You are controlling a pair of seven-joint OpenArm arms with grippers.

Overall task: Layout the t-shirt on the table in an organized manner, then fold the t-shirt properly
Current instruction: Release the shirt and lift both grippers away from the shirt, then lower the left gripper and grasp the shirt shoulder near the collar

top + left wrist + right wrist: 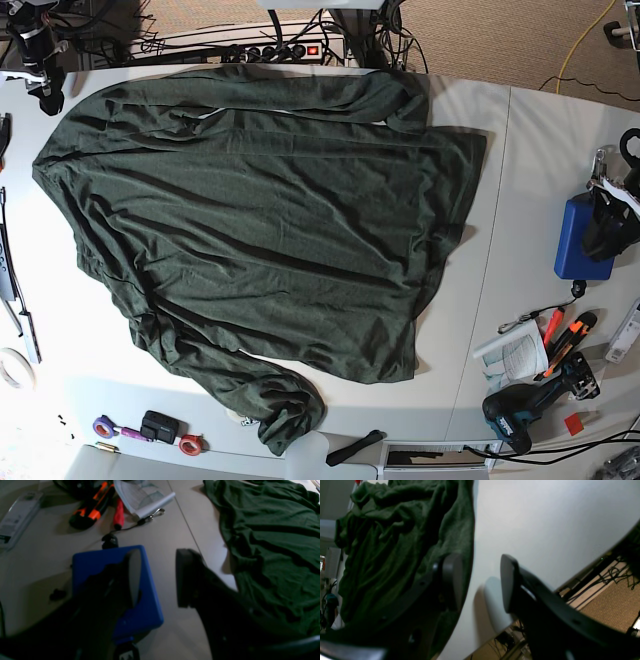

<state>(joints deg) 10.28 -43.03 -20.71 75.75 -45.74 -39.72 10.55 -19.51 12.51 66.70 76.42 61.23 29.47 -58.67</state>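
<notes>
While spread wide along surface (520, 150), t-shirt (250, 220) between both arms; left gripper (156, 577) and right gripper (480, 582) apart, empty, at opposite garment edges.

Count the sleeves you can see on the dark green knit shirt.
2. One sleeve of the dark green knit shirt lies along the white table's far edge; the other sleeve ends bunched near the front edge.
</notes>
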